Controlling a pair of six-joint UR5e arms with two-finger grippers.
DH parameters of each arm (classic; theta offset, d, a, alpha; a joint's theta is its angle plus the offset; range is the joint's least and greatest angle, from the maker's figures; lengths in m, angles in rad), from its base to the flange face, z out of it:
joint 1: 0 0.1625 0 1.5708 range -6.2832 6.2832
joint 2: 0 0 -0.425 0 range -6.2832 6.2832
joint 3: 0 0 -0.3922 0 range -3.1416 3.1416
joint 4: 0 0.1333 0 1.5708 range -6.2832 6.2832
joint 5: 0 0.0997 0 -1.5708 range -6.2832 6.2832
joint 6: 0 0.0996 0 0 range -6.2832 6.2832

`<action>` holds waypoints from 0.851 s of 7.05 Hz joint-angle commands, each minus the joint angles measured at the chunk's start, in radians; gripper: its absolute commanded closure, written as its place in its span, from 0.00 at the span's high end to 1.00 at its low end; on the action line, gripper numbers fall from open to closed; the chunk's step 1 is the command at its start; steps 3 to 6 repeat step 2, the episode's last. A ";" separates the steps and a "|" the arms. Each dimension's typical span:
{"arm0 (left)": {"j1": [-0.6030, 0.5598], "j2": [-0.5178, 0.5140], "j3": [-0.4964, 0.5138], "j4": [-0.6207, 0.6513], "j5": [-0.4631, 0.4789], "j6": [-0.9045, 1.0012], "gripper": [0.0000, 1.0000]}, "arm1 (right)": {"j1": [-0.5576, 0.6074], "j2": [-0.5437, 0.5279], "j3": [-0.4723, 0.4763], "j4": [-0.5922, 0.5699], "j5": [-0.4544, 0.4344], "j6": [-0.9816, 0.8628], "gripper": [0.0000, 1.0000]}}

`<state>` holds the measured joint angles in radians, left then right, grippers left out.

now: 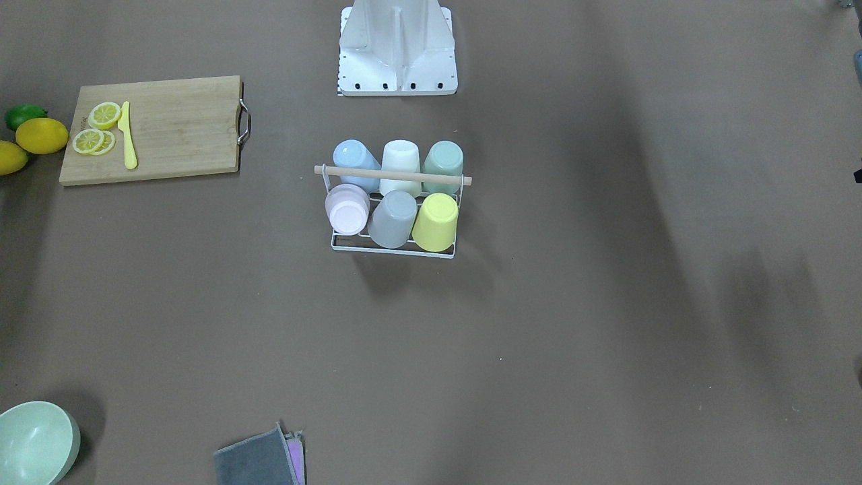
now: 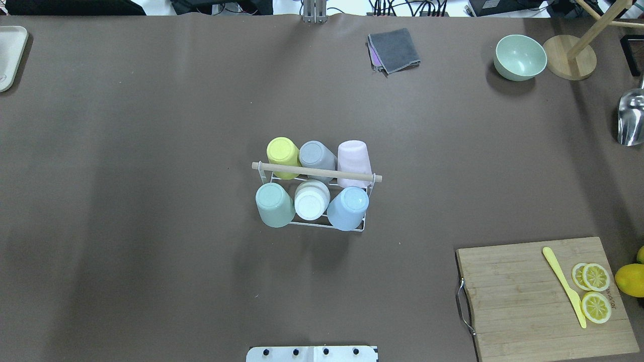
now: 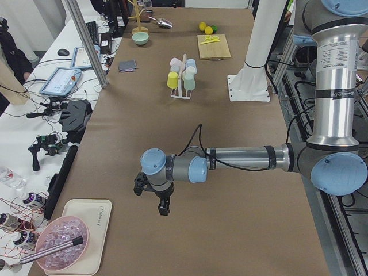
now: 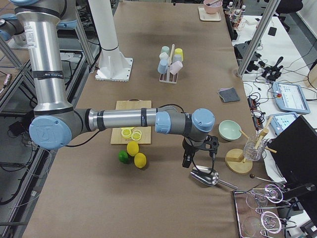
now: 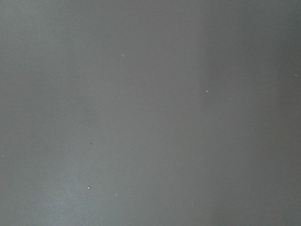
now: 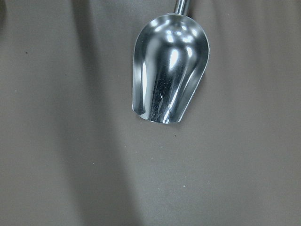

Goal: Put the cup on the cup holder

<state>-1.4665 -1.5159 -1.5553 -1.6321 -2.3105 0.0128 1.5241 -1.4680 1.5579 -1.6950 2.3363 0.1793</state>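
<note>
A brown-covered table (image 2: 151, 125) is carrying a white wire cup holder (image 2: 322, 172) at its centre, while a wooden cutting board (image 2: 518, 296), lemons (image 2: 630, 279), a green bowl (image 2: 519, 57), a folded grey cloth (image 2: 395, 49) and a metal scoop (image 2: 630, 120) are lying near its edges; what may be a pale tray (image 2: 11, 55) is sitting at one corner.

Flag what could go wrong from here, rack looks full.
1. The cup holder carries six cups and no free prong shows; another cup would likely knock one off.
2. The right gripper hangs over the metal scoop; a straight descent could hit it.
3. The green cup and blue cup lean outward at the corners; a bump on the holder may tip them.
</note>
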 commanded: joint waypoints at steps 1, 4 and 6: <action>0.000 0.002 -0.009 -0.002 -0.001 -0.001 0.97 | 0.001 0.000 0.005 0.000 0.000 -0.003 0.99; 0.000 0.002 -0.009 -0.002 -0.001 0.001 0.97 | 0.001 0.000 0.007 0.000 -0.002 -0.003 0.99; 0.000 0.002 -0.009 -0.002 -0.001 0.001 0.97 | 0.001 0.000 0.007 0.000 -0.002 -0.003 0.99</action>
